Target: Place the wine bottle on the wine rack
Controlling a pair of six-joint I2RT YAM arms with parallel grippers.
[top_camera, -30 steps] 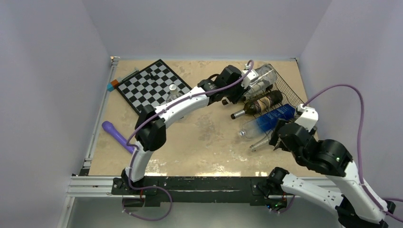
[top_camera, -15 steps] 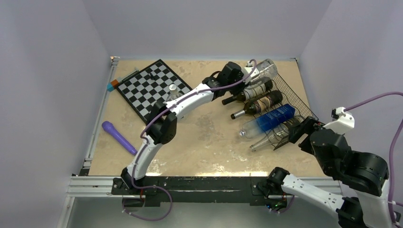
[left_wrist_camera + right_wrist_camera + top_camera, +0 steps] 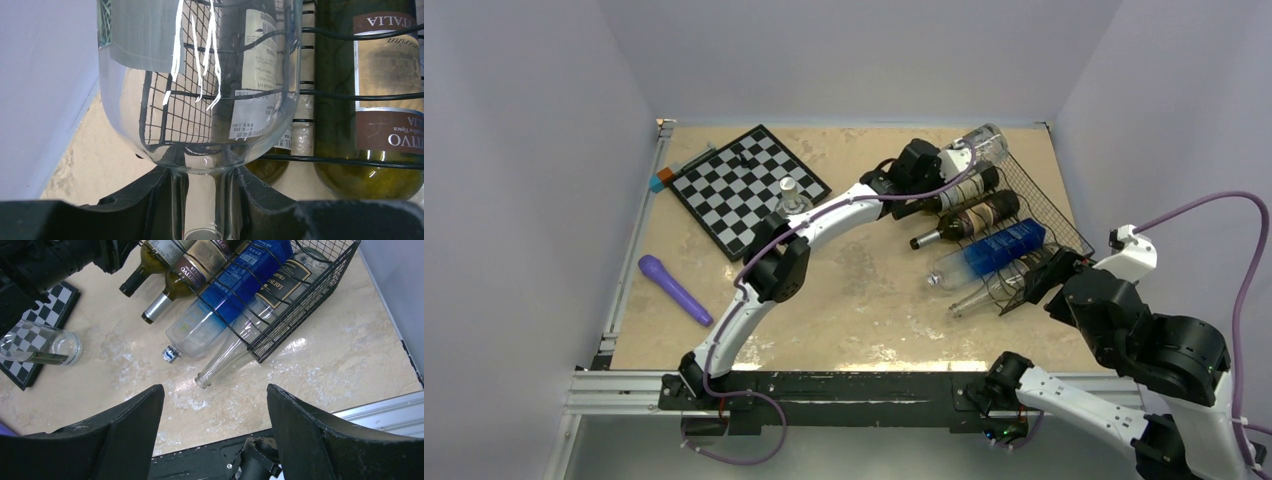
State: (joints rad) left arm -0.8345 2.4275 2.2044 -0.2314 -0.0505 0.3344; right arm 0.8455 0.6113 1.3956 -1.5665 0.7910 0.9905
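At the wine rack [image 3: 1039, 205], left tool [image 3: 200, 215] clamps the clear bottle [image 3: 200, 100], not yet seated; right tool [image 3: 215, 430] spread apart.

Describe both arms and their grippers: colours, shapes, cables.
The left arm and right arm have white links, bulky black joints and a purple cable looped alongside. The left gripper and right gripper have chunky matte black fingers.

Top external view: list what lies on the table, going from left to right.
purple rod → chessboard → wine rack. The small things on and beside the chessboard and the bottles at the rack overlap these, so they are left out.
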